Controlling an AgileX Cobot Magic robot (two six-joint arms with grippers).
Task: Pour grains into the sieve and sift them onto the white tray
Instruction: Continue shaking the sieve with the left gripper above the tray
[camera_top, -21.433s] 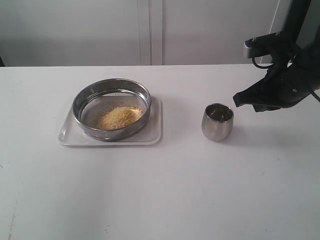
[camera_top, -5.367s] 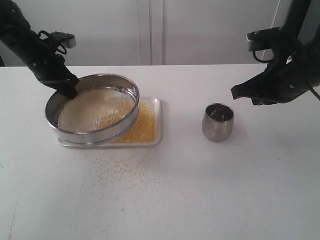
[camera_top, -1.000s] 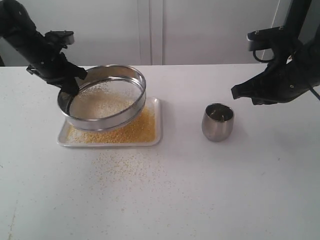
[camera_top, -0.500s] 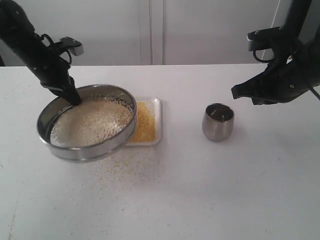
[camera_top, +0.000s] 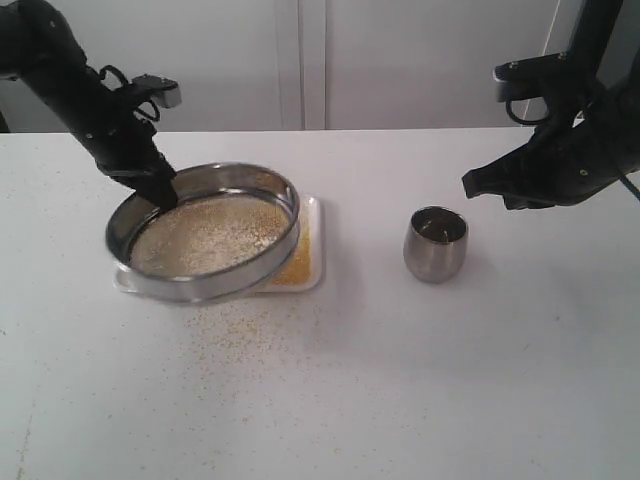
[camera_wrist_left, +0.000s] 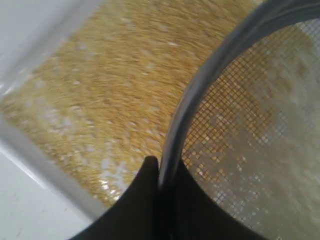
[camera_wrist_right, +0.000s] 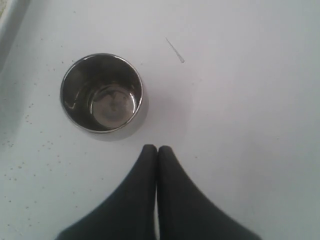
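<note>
**While the sieve hangs over the tray, sifting is the step in hand**

The left claw (camera_top: 160, 190) nips the sieve (camera_top: 200, 288) by its rim, jaws nearly closed on the thin wall, holding it just above the white tray (camera_top: 316, 240). Pale coarse grains (camera_top: 205, 232) lie on the mesh, and finer golden ones cover the tray and fleck the tabletop (camera_top: 450, 380). The next move likely calls for gentle shaking, centred over the tray. Rightward, the empty cup (camera_top: 435, 243) stands near the right claw (camera_top: 470, 190), closed on nothing.
</note>
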